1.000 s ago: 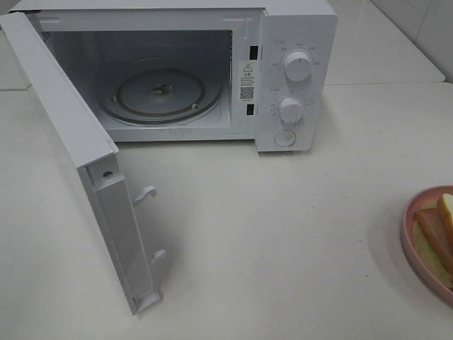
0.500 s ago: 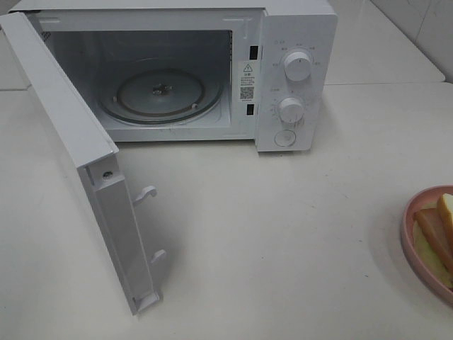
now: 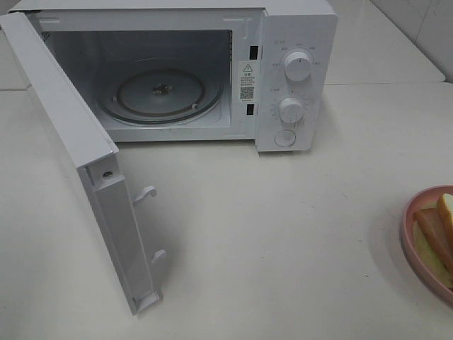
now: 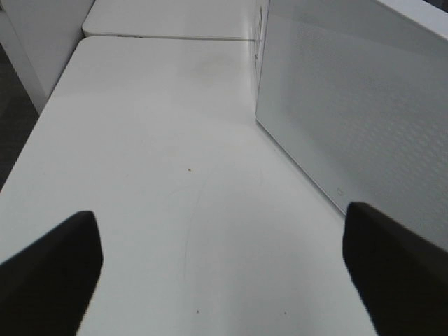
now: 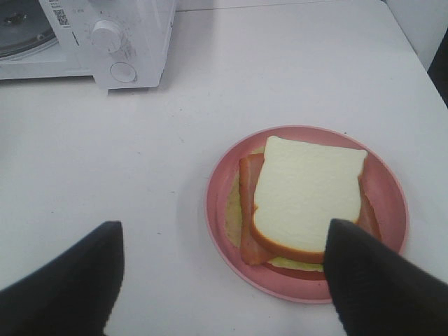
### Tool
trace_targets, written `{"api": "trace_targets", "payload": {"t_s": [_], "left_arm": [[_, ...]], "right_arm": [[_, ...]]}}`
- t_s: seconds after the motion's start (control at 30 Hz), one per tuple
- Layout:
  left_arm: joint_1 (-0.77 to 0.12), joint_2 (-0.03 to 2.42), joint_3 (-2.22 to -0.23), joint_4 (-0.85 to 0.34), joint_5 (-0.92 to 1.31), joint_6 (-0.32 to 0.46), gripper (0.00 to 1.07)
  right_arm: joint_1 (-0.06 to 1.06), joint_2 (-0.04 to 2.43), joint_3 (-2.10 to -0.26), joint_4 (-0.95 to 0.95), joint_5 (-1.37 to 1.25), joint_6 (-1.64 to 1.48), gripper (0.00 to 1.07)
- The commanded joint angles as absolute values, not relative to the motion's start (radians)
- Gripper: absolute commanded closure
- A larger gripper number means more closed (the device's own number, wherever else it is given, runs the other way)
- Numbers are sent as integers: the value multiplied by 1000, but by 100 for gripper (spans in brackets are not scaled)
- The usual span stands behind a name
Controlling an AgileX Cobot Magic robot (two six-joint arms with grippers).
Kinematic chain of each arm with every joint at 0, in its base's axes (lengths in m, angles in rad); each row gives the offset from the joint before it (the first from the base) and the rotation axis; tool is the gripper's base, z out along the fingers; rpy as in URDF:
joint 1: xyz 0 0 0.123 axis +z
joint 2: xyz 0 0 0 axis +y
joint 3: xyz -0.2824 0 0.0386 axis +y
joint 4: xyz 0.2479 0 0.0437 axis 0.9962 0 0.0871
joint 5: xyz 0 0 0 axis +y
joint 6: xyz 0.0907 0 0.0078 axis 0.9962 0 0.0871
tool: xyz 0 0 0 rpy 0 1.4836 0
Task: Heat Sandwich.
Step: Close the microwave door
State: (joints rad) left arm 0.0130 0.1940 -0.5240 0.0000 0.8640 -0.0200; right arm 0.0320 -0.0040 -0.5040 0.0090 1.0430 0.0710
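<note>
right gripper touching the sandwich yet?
Apart. In the right wrist view the right gripper stands open above the sandwich, nothing between its fingers.
</note>
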Motion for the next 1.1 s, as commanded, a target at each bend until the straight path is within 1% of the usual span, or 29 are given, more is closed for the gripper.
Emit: {"api": "trace_targets", "payload": {"t_s": [0.03, 0.07, 0.1, 0.13, 0.17, 0.2, 0.23, 0.27, 0.3, 0.33, 0.37, 0.4, 0.43, 0.5, 0.53, 0.57, 0.6, 0.63, 0.67, 0.73, 0.77, 0.83, 0.9, 0.97, 1.1], "left_arm": [[-2, 225, -491, 24, 756, -20, 44], [-2, 231, -473, 26, 735, -20, 53], [-2, 250, -435, 29, 683, -20, 71], [-2, 250, -435, 29, 683, -20, 71], [-2, 264, -419, 28, 659, -21, 77], [-2, 281, -402, 28, 628, -21, 85], [-2, 313, -381, 28, 582, -21, 98], [-2, 313, -381, 28, 582, -21, 98], [-2, 331, -370, 28, 542, -21, 104], [-2, 346, -361, 28, 510, -21, 107], [-2, 365, -349, 28, 467, -21, 107], [-2, 397, -321, 28, 377, -21, 107], [-2, 397, -321, 28, 377, -21, 107], [-2, 434, -293, 28, 283, -21, 107], [-2, 473, -267, 28, 180, -20, 107], [-2, 490, -252, 29, 129, -20, 107], [-2, 490, -252, 29, 129, -20, 107], [-2, 512, -236, 30, 73, -20, 107], [-2, 558, -204, 50, -36, -15, 107], [-2, 616, -181, 78, -135, -15, 107], [-2, 616, -181, 78, -135, -15, 107], [-2, 700, -170, 100, -231, -18, 107], [-2, 724, -170, 100, -253, -18, 107], [-2, 812, -170, 109, -344, -17, 107], [-2, 921, -170, 116, -429, -21, 107]], "right_arm": [[23, -31, -503, 14, 1038, 57, 31], [23, -31, -503, 14, 1038, 57, 31], [23, -31, -503, 14, 1038, 57, 31], [23, -31, -503, 14, 1038, 57, 31], [23, -31, -503, 14, 1038, 57, 31], [23, -31, -503, 14, 1038, 57, 31], [23, -31, -503, 14, 1038, 58, 31], [23, -31, -503, 14, 1038, 58, 31], [23, -31, -503, 14, 1038, 58, 31], [23, -31, -503, 14, 1038, 58, 31], [23, -31, -503, 14, 1038, 58, 31], [23, -31, -503, 14, 1038, 58, 31], [23, -31, -503, 14, 1038, 58, 31], [23, -31, -503, 14, 1038, 58, 31], [23, -31, -503, 14, 1038, 58, 31], [23, -31, -503, 14, 1038, 58, 31], [23, -31, -503, 14, 1038, 58, 31], [23, -31, -503, 14, 1038, 58, 31], [23, -31, -503, 14, 1038, 58, 31], [23, -31, -503, 14, 1038, 58, 31], [23, -31, -503, 14, 1038, 58, 31], [23, -31, -503, 14, 1038, 58, 31], [23, -31, -503, 14, 1038, 58, 31], [23, -31, -503, 14, 1038, 58, 31], [23, -31, -503, 14, 1038, 58, 31]]}}
